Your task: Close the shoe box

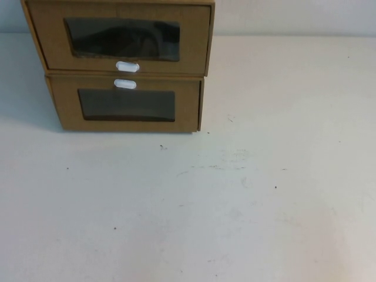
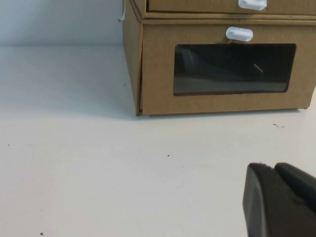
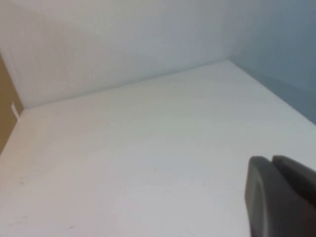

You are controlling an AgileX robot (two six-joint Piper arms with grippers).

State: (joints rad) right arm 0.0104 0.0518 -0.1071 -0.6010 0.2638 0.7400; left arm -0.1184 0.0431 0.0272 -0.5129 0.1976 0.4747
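Observation:
The shoe box [image 1: 47, 35] is the upper of two stacked brown cardboard boxes at the table's back left. It has a dark window and a white pull tab [image 1: 127, 66] under it. Its front stands slightly forward of the box below. Only its bottom strip [image 2: 197, 5] shows in the left wrist view. My left gripper [image 2: 270, 165] is shut and empty, low over the table, well short of the boxes. My right gripper [image 3: 270, 158] is shut and empty over bare table to the boxes' right. Neither gripper shows in the high view.
The lower brown box [image 1: 64, 106] has its white tab [image 1: 125, 84] above its window and also shows in the left wrist view [image 2: 158, 69]. The white table [image 1: 235, 205] runs to a pale back wall [image 3: 123, 39]. A brown box edge [image 3: 4, 113] shows in the right wrist view.

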